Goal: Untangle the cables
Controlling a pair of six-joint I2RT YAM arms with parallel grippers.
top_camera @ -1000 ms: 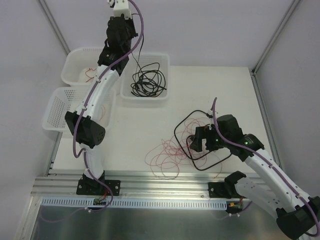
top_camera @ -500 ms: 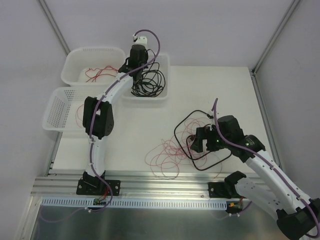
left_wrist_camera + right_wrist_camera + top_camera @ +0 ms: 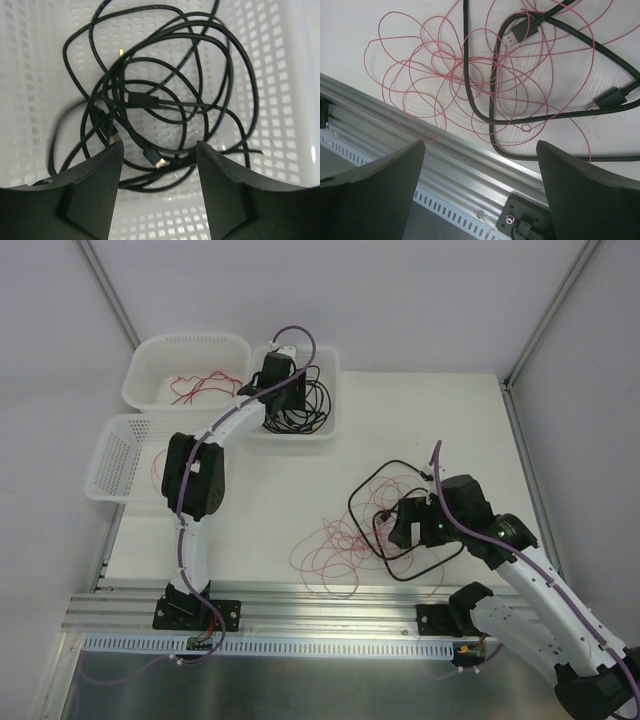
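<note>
Left end effector (image 3: pixel 159 145) reaches far forward, right end effector (image 3: pixel 481 145) nearer (both parted).

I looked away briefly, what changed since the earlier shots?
The left gripper came down from high above into the white mesh basket and now hangs open just over the coiled black cables. The right gripper, open, barely shifted; the thin red wires and black cable loop on the table lie as before.

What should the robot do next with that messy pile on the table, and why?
Probably lower the right gripper onto the black cable and pinch it, to lift it off the red wires. That gripper hangs open and empty above the spot where they cross. The left gripper is open over the basket.
</note>
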